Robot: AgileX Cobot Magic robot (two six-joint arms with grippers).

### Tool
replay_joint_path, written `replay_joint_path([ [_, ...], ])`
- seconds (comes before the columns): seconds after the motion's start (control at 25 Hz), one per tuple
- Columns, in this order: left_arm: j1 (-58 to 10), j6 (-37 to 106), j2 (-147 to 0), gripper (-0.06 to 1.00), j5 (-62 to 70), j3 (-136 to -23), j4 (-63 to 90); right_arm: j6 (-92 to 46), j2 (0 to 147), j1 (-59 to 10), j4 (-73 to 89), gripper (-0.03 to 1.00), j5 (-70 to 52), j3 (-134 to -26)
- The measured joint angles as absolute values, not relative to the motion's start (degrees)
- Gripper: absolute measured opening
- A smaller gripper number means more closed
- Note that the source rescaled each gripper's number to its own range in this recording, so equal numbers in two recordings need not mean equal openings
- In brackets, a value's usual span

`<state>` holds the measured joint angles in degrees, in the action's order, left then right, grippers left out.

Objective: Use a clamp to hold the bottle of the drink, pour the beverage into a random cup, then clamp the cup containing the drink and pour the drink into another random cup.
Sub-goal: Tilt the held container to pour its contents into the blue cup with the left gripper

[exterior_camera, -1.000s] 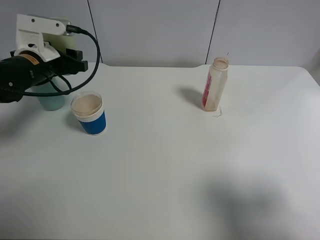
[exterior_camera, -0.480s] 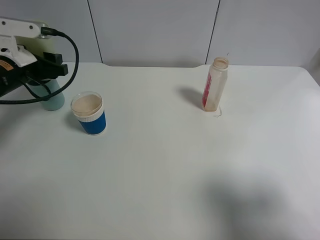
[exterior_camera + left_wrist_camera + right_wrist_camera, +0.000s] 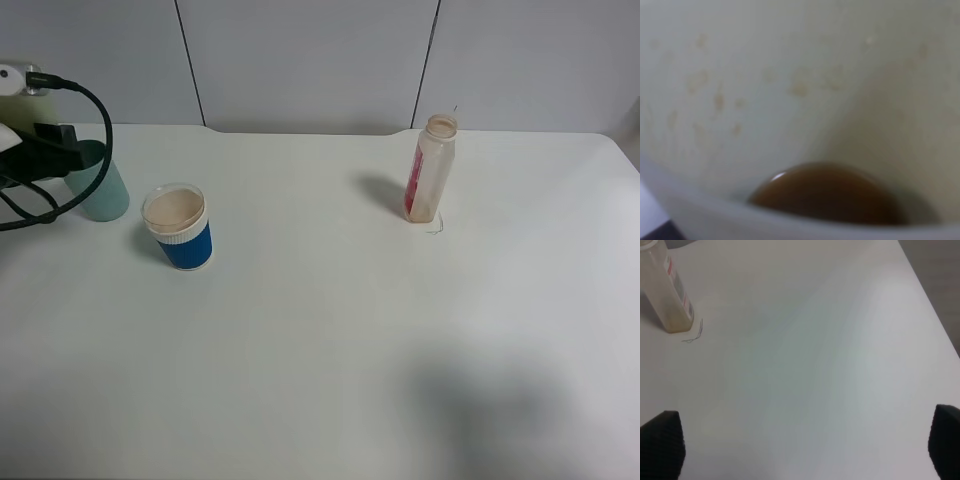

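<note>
Beverage (image 3: 825, 192) pools brown in the pale tumbler (image 3: 790, 75) clamped in the left jaws; right jaws gape wide above the counter (image 3: 815, 365) where the bottle (image 3: 666, 295) stands.

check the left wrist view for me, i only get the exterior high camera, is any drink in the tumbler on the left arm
Observer: Yes, a small pool of brown beverage sits low inside the pale yellow-green tumbler.
Operator: inside wall clean
Observer: No, brownish droplets speckle it.
Operator: right pincer is outside my frame, what's it doing
Observer: The right pincer is open above the table with nothing between its tips. The bottle stands upright, apart from it.
</note>
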<state>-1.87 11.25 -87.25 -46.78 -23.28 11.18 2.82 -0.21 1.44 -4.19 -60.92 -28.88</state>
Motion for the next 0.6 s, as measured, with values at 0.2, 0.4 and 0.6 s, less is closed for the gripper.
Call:
replay_joint_path([
  [0.2,-1.45,11.25,-87.21,0.01,-48.69,-19.76,11.23,2.82,-0.21,1.44,-4.19,0.98,-60.92,-28.88],
  [0.4,-1.45,11.25,-87.14,0.01,-49.81,-17.84,10.96,2.82,-0.21,1.44,-4.19,0.98,-60.92,-28.88],
  [0.6,-1.45,11.25,-87.14,0.01,-49.95,-17.12,8.01,2.82,-0.21,1.44,-4.19,0.98,-60.92,-28.88],
])
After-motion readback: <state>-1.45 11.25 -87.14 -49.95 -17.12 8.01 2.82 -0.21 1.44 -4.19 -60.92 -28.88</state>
